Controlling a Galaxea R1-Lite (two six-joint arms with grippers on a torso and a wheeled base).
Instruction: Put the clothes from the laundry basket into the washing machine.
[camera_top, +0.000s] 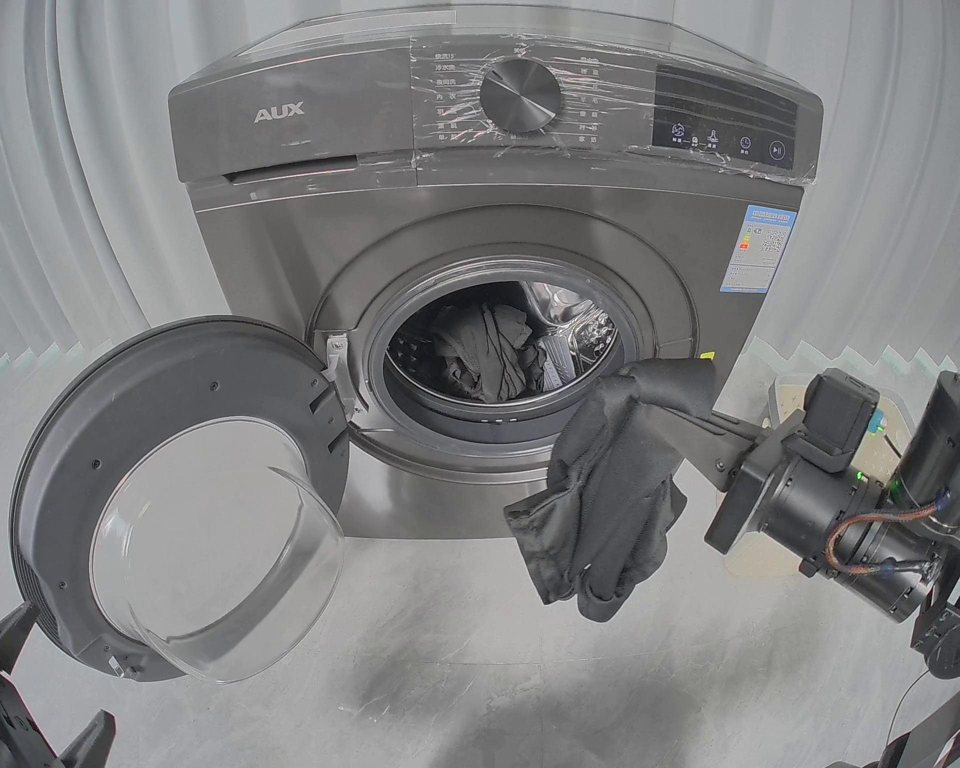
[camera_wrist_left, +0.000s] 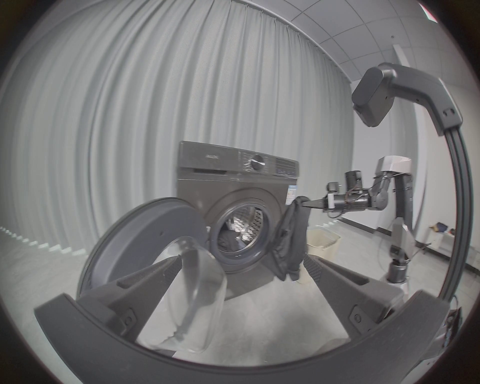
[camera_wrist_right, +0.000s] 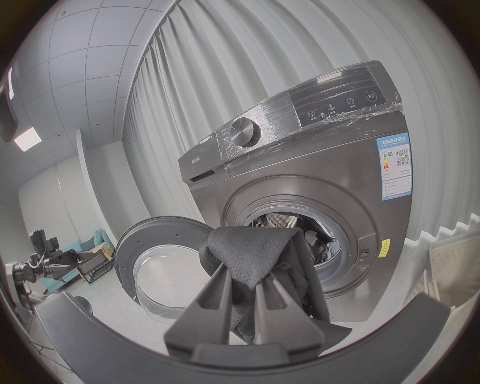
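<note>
The grey washing machine stands with its round door swung open to the left. Dark clothes lie inside the drum. My right gripper is shut on a dark grey garment, which hangs in front of the drum opening's lower right rim, above the floor. The right wrist view shows both fingers pinched on the garment. Low at the left, in front of the door, my left gripper is open and holds nothing. The cream laundry basket sits right of the machine, mostly behind the right arm.
The open door's bulging glass window juts toward me on the left. Grey floor lies free in front of the machine. Pale curtains hang behind it. The basket stands close to the machine's right side.
</note>
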